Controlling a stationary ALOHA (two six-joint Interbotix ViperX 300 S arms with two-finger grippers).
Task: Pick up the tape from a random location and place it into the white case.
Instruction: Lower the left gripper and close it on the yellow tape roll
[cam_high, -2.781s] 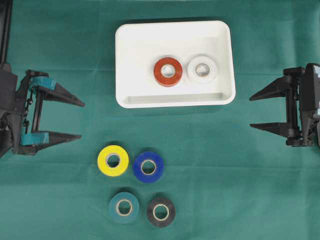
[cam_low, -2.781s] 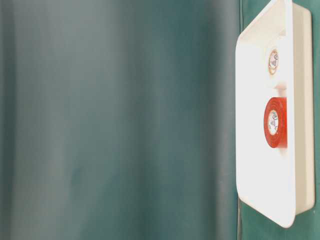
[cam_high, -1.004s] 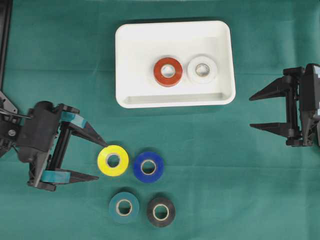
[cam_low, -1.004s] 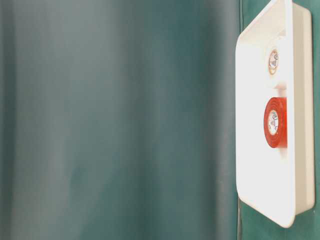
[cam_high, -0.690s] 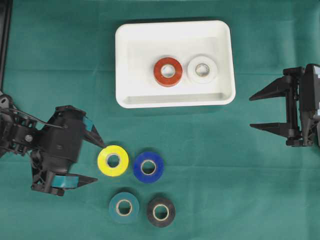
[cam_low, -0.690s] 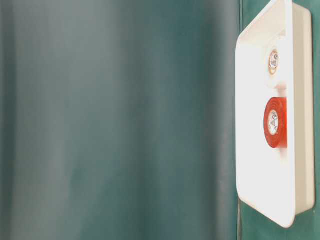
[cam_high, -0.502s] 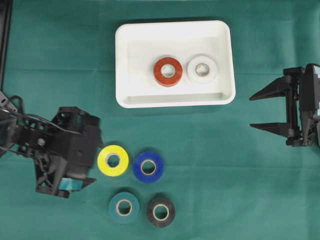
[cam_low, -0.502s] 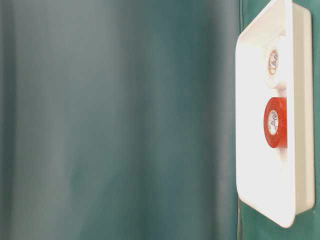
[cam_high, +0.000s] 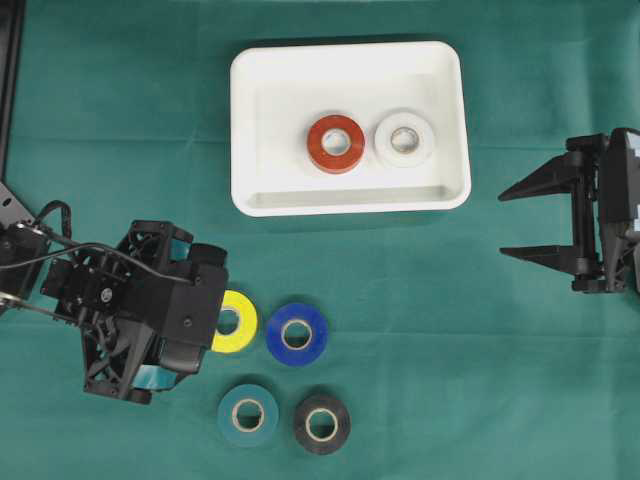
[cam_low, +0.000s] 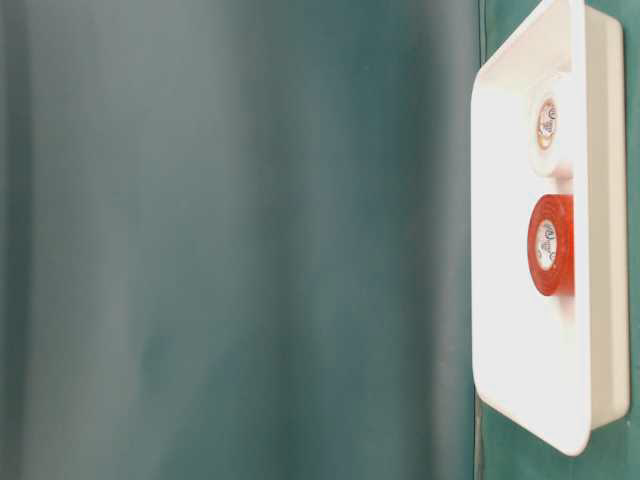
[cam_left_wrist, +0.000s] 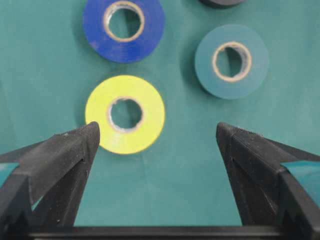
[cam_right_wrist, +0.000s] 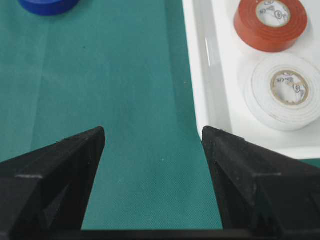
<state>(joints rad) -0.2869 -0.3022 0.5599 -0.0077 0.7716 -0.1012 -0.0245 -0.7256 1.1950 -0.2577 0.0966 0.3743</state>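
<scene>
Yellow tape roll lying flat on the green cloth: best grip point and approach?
Come straight down and pinch the flat yellow tape roll across its outer rim. It lies hole-up, with cloth free on its near and far sides in the left wrist view. The open left claw still needs centring; the blue tape roll sits close.

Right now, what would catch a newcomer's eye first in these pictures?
Probably the left hand, open and pointing down over the yellow tape, one of four rolls on the green cloth. Next, the white case at the top, already holding a red tape and a white tape.
</scene>
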